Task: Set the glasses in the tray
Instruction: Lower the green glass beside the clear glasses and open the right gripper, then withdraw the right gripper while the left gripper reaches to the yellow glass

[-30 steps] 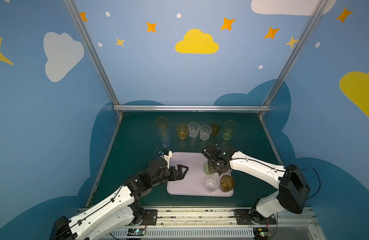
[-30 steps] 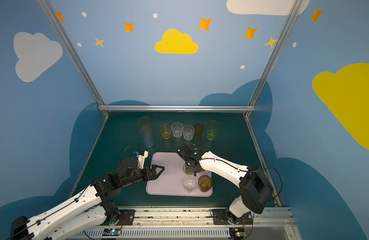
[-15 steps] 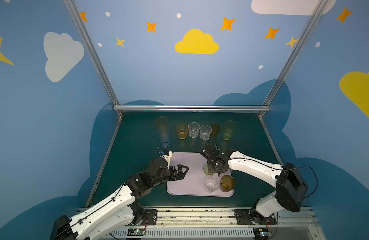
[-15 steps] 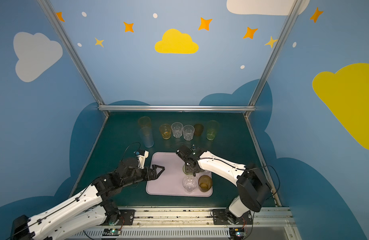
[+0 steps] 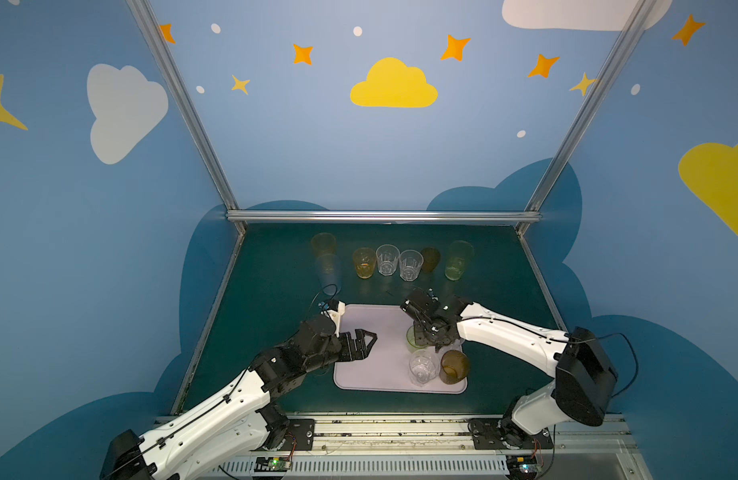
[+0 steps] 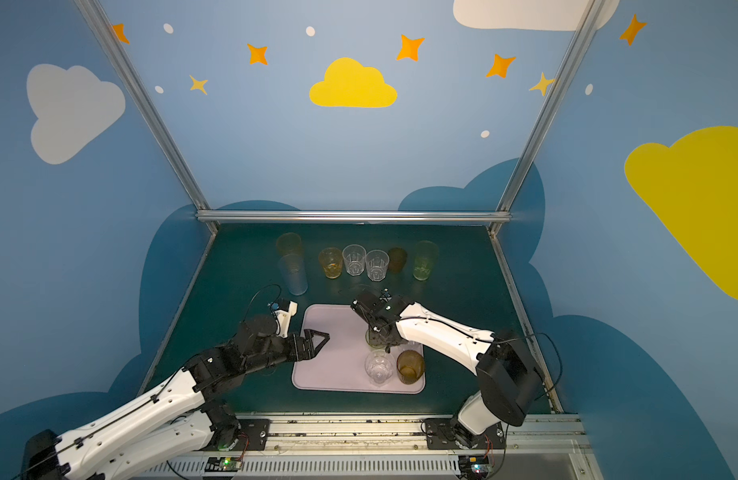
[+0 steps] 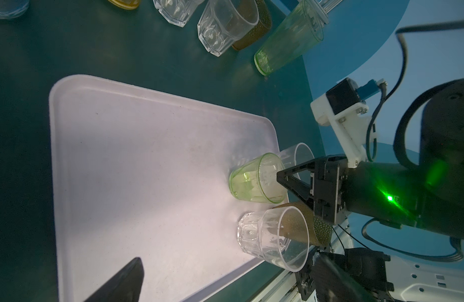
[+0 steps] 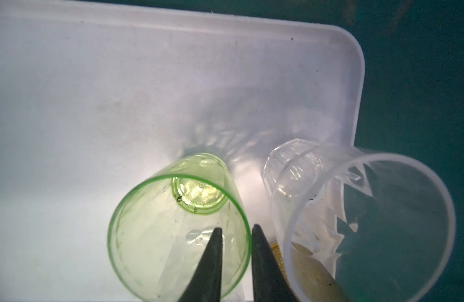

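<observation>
The lilac tray (image 5: 371, 320) (image 6: 334, 365) (image 7: 147, 157) (image 8: 121, 78) lies at the front middle of the table. On its right side stand a short green glass (image 5: 413, 338) (image 6: 373, 338) (image 7: 254, 180) (image 8: 178, 222), two clear faceted glasses (image 5: 421, 368) (image 8: 356, 209) and a brown one (image 5: 454, 368). My right gripper (image 8: 236, 227) straddles the green glass's rim, one finger inside and one outside, slightly open with a gap to the wall. My left gripper (image 5: 367, 345) (image 6: 319, 345) hovers wide open and empty over the tray's left part.
A row of glasses stands on the green mat behind the tray: tall orange (image 5: 323, 245), tall blue (image 5: 328, 270), amber (image 5: 364, 262), two clear faceted (image 5: 387, 259) (image 5: 411, 264), brown (image 5: 429, 259), tall green (image 5: 459, 259). Metal frame posts border the mat.
The right gripper's jaws have eased apart from the green glass's rim, and the glass stands on the tray. The left arm has stayed put.
</observation>
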You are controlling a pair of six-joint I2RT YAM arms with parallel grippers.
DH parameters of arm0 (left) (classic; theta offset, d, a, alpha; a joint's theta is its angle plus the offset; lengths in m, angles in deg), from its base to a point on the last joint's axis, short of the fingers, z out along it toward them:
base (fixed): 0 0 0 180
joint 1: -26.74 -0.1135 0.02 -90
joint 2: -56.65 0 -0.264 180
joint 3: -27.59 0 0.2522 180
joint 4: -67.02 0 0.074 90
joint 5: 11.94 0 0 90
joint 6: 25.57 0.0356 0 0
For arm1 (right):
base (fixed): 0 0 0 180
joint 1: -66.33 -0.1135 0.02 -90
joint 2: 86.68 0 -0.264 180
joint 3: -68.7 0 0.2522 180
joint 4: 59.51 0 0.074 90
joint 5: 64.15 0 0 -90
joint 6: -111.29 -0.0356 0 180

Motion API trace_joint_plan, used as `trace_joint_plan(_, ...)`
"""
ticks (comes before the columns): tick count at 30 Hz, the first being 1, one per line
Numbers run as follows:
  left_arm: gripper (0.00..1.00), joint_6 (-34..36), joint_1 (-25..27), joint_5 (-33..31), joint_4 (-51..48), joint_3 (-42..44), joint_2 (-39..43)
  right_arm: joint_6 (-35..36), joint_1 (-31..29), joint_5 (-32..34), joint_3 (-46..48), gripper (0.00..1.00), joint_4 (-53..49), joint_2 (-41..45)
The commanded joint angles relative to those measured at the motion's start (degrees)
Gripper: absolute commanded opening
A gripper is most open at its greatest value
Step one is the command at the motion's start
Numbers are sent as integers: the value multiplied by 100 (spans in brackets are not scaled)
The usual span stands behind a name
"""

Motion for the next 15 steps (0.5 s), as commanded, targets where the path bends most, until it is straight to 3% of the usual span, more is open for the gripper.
trace_joint_plan(1, 100, 117, 8, -126, -102, -170, 52, 49, -46, 11, -268, 23, -91, 313)
trace_joint_plan(5, 100, 169, 5, -372, -191, -255, 9, 60, -64, -86, -290, 34, -18, 668)
trace_joint_plan(10, 100, 264, -9, -581, -212, -393, -202, 112, -73, -231, -186, 61, 117, 1166)
trace_joint_plan(15, 100, 372, -64, -748, -328, -756, -636, 242, -57, -632, 193, 75, 594, 1729)
